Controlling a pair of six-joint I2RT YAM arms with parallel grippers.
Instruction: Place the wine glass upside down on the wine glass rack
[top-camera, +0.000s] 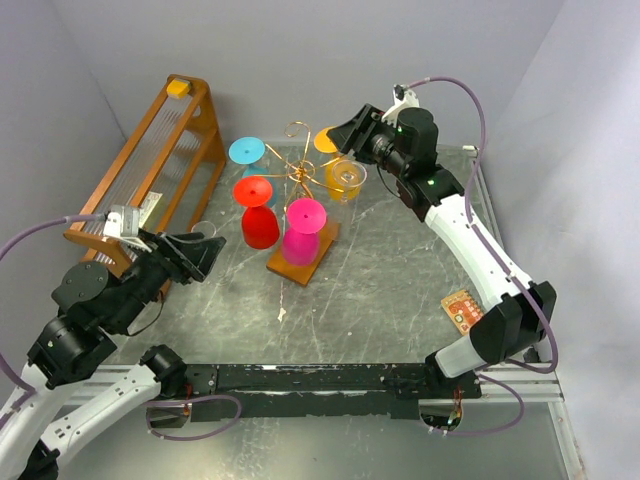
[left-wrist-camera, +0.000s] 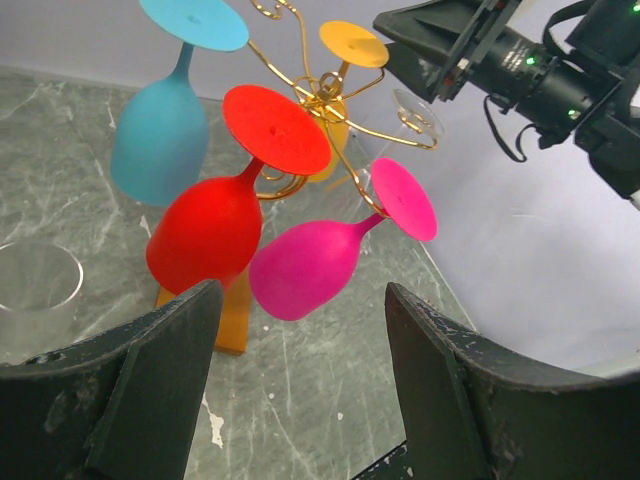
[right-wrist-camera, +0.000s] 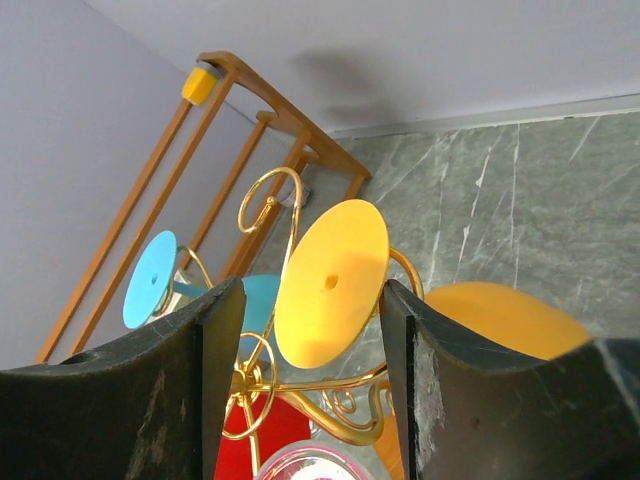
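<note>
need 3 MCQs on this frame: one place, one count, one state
1. The wooden frame stands:
A) left of the rack
B) right of it
C) by the arm bases

2. Coloured glasses hanging on the rack:
A) two
B) four
C) six

3. The left hand is:
A) open and empty
B) shut on a glass
C) shut on nothing

1 A: the top view shows it left of the rack.
2 B: blue glass, red glass, pink glass and orange glass hang there.
3 A: its fingers stand wide apart, gripping nothing.
</note>
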